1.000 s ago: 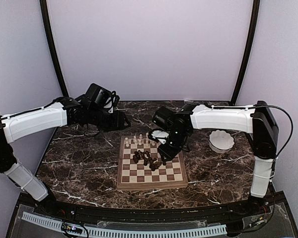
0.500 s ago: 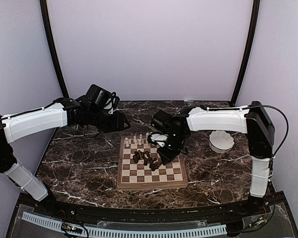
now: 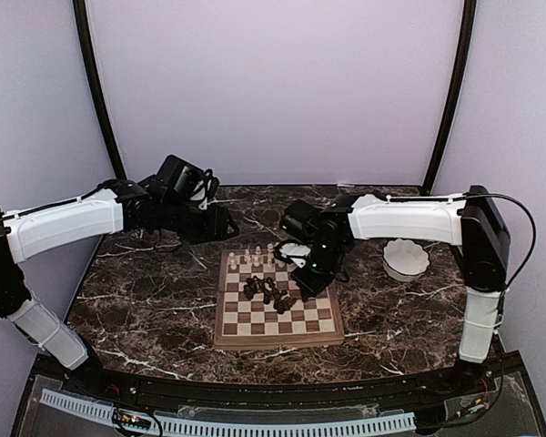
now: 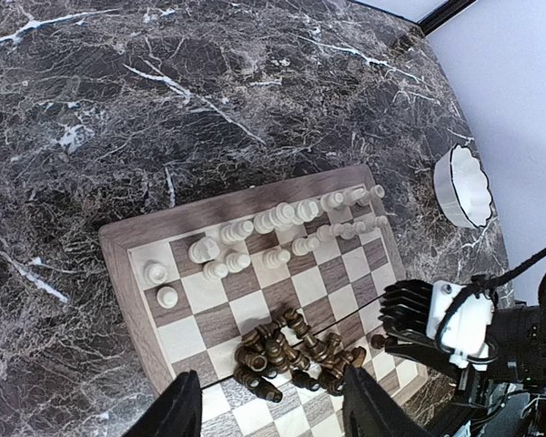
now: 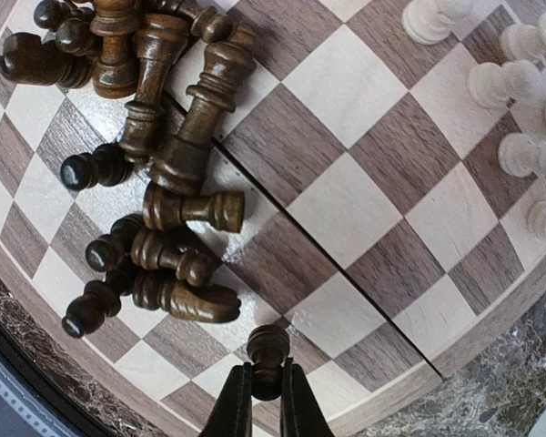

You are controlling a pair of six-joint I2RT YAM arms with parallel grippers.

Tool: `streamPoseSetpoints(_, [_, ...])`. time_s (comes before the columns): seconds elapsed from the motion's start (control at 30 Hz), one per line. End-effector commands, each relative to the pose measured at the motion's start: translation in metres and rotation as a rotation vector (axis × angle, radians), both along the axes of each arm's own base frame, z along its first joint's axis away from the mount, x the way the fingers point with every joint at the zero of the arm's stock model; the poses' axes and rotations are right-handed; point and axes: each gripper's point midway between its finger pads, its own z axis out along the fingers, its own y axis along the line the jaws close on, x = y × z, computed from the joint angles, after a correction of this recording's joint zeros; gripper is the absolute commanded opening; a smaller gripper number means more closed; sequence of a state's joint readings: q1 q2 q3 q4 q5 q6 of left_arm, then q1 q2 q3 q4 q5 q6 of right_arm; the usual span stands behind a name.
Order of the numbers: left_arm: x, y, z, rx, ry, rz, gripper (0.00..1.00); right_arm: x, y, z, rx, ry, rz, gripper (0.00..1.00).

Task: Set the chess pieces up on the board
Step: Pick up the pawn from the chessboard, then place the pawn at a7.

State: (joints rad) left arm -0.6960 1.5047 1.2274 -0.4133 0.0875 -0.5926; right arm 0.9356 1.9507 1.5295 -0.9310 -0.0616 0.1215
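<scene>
pinching a dark pawn upright in the right gripper by the board's right rim; holding the left gripper wide apart, empty, beyond its far left corner, with dark pieces heaped mid-board.

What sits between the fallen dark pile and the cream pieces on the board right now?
Nothing: only bare squares of the board separate the dark pile from the cream pieces, clearest in the right wrist view.

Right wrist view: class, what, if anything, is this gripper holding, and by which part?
The right gripper holds a dark brown pawn. It is pinched by the round head, with the base sticking out beyond the jaws.
</scene>
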Motion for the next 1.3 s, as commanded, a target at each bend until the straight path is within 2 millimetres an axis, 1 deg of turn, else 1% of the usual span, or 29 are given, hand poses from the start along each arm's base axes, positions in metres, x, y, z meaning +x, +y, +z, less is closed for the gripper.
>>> streamPoseSetpoints(0.0, [-0.004, 0.001, 0.007, -0.029, -0.008, -0.002, 0.54, -0.008, -0.019, 0.031, 0.003, -0.048, -0.046, 0.0])
streamPoseSetpoints(0.1, [-0.005, 0.0, 0.003, -0.032, 0.001, -0.004, 0.54, -0.016, -0.029, 0.034, -0.002, -0.039, -0.076, 0.0])
streamPoseSetpoints(0.23, [-0.005, -0.002, -0.002, -0.035, 0.012, -0.005, 0.54, -0.024, -0.043, 0.029, -0.015, -0.026, -0.139, 0.0])
streamPoseSetpoints(0.33, [-0.004, -0.006, -0.004, -0.047, 0.02, -0.008, 0.54, -0.026, -0.048, 0.026, -0.028, -0.02, -0.195, 0.0])
streamPoseSetpoints(0.5, [-0.002, -0.008, -0.004, -0.05, 0.019, -0.011, 0.53, -0.03, -0.047, 0.021, -0.035, -0.018, -0.244, 0.0])
streamPoseSetpoints(0.6, [-0.002, -0.007, -0.005, -0.044, 0.018, -0.013, 0.53, -0.031, -0.049, 0.014, -0.056, -0.011, -0.232, 0.0])
streamPoseSetpoints(0.9, [0.001, -0.008, -0.007, -0.032, 0.014, -0.014, 0.53, -0.032, -0.045, 0.001, -0.074, 0.011, -0.195, 0.0])
streamPoseSetpoints(1.27, [0.001, -0.008, -0.01, -0.026, 0.016, -0.014, 0.53, -0.033, -0.045, -0.009, -0.093, 0.023, -0.179, 0.0])
